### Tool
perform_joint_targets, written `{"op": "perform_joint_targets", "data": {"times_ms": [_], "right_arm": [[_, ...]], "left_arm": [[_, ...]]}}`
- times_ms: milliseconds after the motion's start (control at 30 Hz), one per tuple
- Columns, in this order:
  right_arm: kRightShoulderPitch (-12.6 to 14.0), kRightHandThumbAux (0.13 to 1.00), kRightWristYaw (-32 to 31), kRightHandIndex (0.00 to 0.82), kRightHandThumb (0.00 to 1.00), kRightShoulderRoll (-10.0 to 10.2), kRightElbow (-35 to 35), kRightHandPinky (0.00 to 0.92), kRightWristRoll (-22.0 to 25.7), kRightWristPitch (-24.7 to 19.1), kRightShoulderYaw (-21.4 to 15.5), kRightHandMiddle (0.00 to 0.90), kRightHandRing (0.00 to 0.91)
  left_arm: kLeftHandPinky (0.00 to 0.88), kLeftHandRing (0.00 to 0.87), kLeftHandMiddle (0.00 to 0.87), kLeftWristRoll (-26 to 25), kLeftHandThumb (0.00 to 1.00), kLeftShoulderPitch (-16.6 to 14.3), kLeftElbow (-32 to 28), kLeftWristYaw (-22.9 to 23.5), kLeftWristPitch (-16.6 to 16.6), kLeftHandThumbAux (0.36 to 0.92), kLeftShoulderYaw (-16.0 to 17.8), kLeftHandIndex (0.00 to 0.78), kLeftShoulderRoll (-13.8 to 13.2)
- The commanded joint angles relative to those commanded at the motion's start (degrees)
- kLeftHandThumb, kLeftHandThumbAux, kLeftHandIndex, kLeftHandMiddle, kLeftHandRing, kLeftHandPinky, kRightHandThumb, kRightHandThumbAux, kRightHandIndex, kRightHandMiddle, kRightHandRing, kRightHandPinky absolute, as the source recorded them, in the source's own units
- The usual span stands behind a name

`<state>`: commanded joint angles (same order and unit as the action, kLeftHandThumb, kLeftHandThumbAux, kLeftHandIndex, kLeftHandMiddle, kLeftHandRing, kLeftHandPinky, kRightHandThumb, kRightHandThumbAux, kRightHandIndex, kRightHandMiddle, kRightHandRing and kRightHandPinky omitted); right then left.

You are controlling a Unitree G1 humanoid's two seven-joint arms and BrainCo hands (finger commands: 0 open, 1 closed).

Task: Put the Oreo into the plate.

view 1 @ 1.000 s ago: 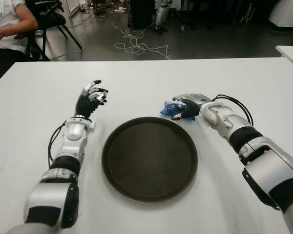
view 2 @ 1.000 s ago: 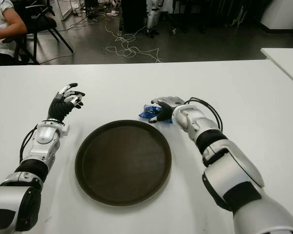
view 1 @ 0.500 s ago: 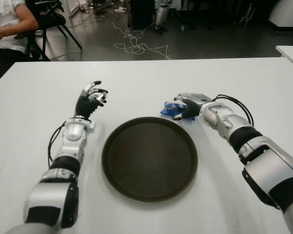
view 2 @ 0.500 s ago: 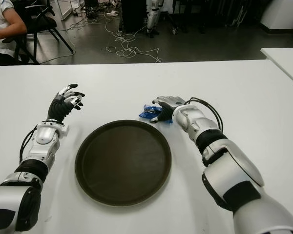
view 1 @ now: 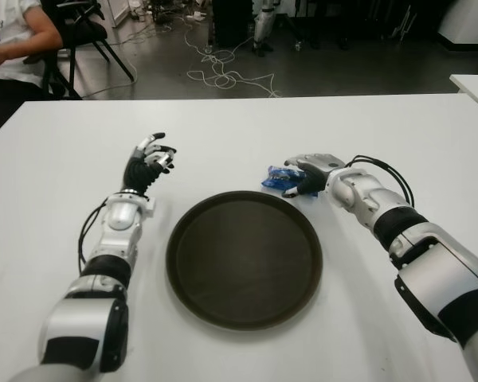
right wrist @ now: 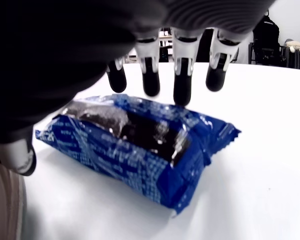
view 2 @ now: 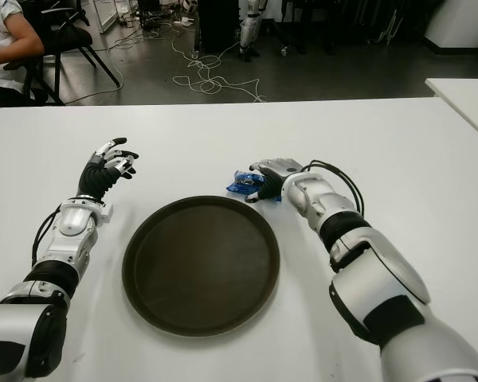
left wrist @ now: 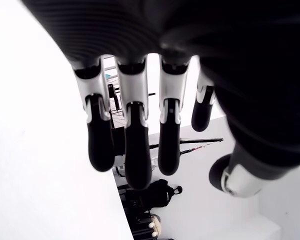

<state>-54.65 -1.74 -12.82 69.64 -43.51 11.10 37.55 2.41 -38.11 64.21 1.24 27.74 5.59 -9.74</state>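
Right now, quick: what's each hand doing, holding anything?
Left hand: open, holding nothing, left of the plate.
Right hand: open, fingers arched over the Oreo pack on the table, not gripping it.

The right hand [view 1: 303, 177] is reaching forward near the table's [view 1: 398, 135] middle, palm down, its fingers [right wrist: 182, 85] arching loosely and gripping nothing. The left hand [view 1: 147, 163] is showing toward the table's left edge, forearm stretched forward, fingers [left wrist: 132, 150] pointing up, relaxed and spread.

A lab: loose cables [view 1: 223, 76] on the floor, white worktables [view 1: 247, 135], robot legs [view 1: 264, 24] behind.
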Motion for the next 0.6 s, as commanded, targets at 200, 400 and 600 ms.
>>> {"op": "perform_joint_targets", "data": {"times_ms": [200, 400, 600], "right_arm": [[-0.09, 0.462, -0.55, 0.001, 0.227, 0.29, 0.14, 0.088, -0.04, -0.72, 0.57, 0.058, 0.068], [0.15, 0.459, -0.15, 0.005, 0.215, 0.6, 0.61, 0.092, 0.2, -0.74, 0.65, 0.065, 0.075], [0.3, 0.473, -0.02, 0.0, 0.215, 0.97, 0.95, 0.072, 0.36, -1.07, 0.56, 0.056, 0.063]], "left_arm": [[0.49, 0.513, 0.385, 0.12, 1.0, -0.02, 0.03, -0.04, 0.04, 0.643, -0.04, 0.185, -0.07], [0.491, 0.516, 0.386, 0.09, 1.0, 0.12, -0.07, 0.0, 0.37, 0.643, -0.02, 0.187, -0.02], [0.495, 0.517, 0.385, -0.07, 1.0, 0.24, -0.16, 0.24, 0.61, 0.643, 0.07, 0.191, 0.04]]}}
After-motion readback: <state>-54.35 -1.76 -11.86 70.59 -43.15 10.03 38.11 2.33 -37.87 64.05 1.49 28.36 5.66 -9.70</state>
